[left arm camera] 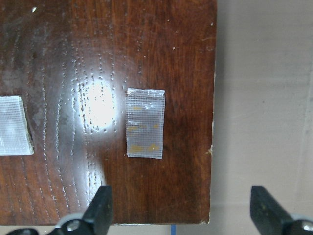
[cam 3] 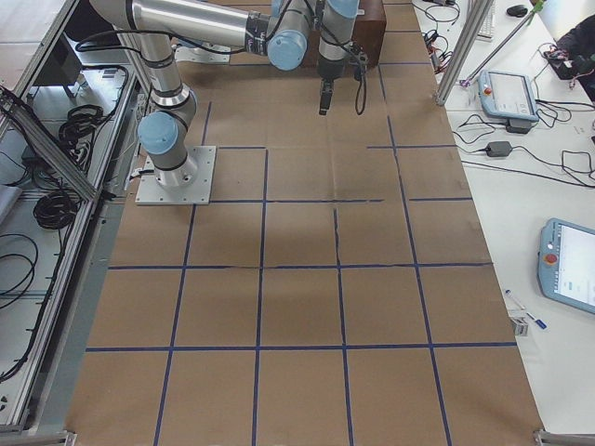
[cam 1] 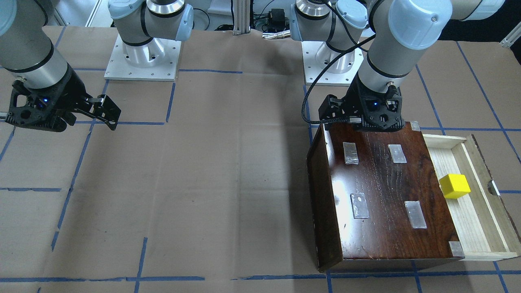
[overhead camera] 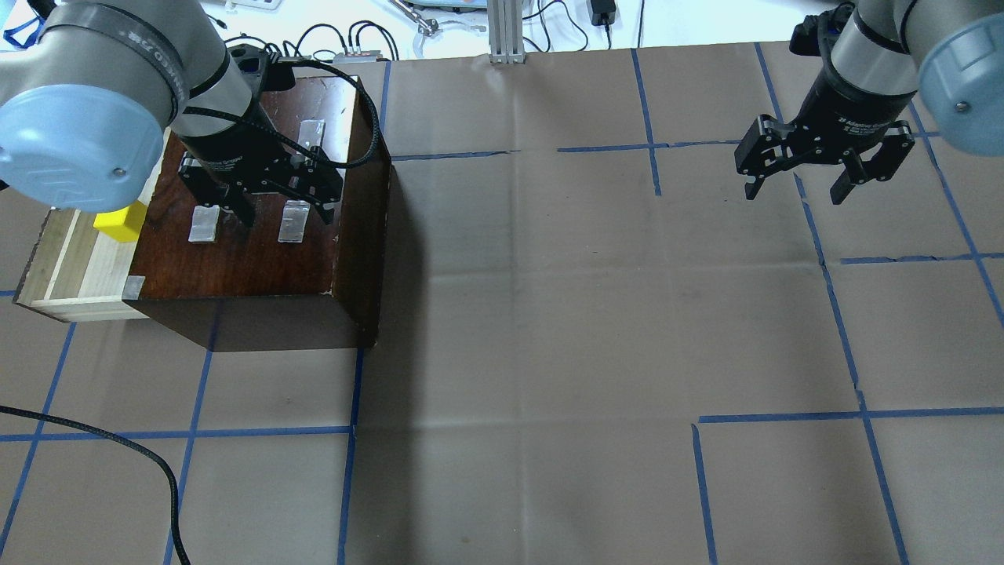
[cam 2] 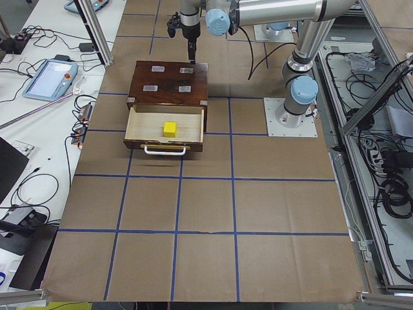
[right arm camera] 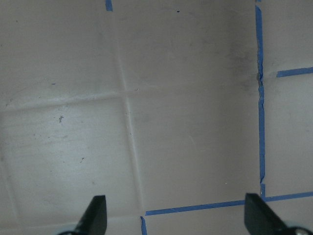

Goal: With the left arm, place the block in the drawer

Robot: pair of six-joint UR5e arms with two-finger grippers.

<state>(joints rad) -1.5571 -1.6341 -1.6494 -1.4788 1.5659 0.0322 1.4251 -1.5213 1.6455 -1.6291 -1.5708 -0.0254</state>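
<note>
The yellow block [cam 1: 454, 186] lies inside the pulled-out pale wood drawer [cam 1: 468, 221] of the dark cabinet [cam 1: 386, 191]. It also shows in the overhead view [overhead camera: 119, 220] and the exterior left view [cam 2: 170, 128]. My left gripper [overhead camera: 284, 213] is open and empty. It hovers over the cabinet top [overhead camera: 251, 259] near its tape patches, apart from the block. The left wrist view shows its fingertips [left arm camera: 102, 208] spread over the cabinet's corner [left arm camera: 73, 73]. My right gripper [overhead camera: 796, 191] is open and empty above bare table on the far side, and also shows in its wrist view [right arm camera: 173, 215].
Brown paper with blue tape lines [overhead camera: 651, 149] covers the table. A loose black cable [overhead camera: 118, 447] lies at the overhead view's lower left. The two arm bases [cam 1: 142, 57] [cam 1: 333, 61] stand at the robot's edge. The drawer's handle [cam 2: 164, 150] faces away from the cabinet.
</note>
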